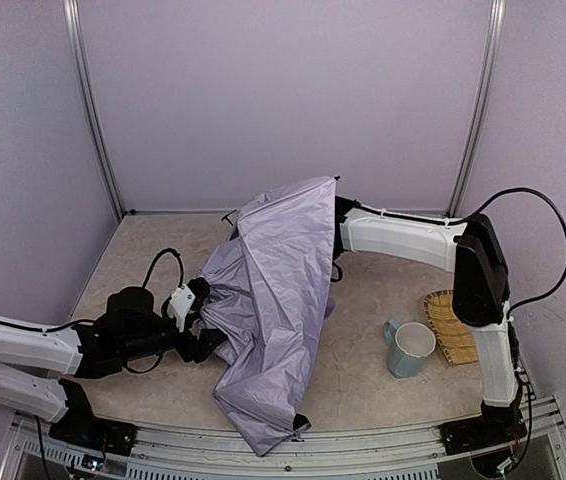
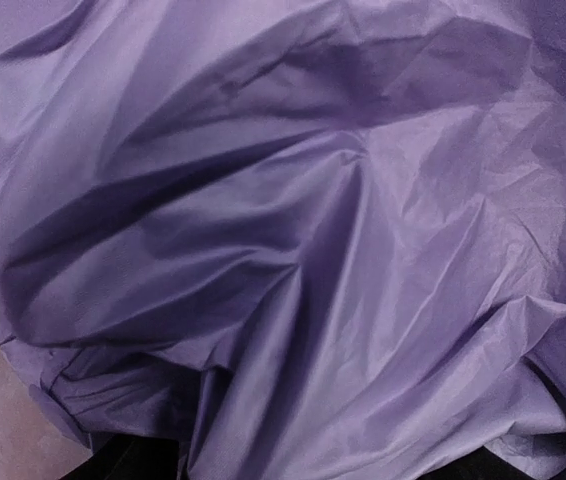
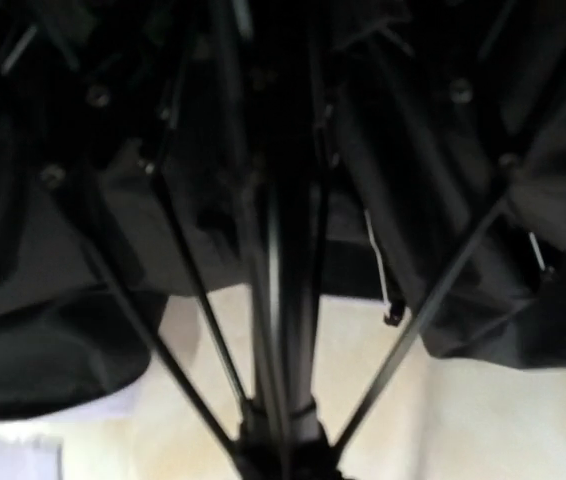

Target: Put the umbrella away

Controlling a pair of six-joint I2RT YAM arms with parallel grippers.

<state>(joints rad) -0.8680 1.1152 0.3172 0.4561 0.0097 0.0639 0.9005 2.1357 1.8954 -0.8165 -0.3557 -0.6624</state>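
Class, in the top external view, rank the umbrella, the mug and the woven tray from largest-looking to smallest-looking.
1. Umbrella, by far the largest.
2-3. Woven tray and mug: close in size, and the right arm covers part of the tray, so no firm ranking.

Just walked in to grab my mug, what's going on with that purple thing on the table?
Two robot arms are handling a half-collapsed umbrella between them. The left gripper sits against its lavender fabric on the left side. The right gripper is hidden under the canopy, its camera looking along the black shaft and ribs. The left gripper is partly open, and whether the right one is gripping cannot be told. The mug and a woven tray sit off to the right.
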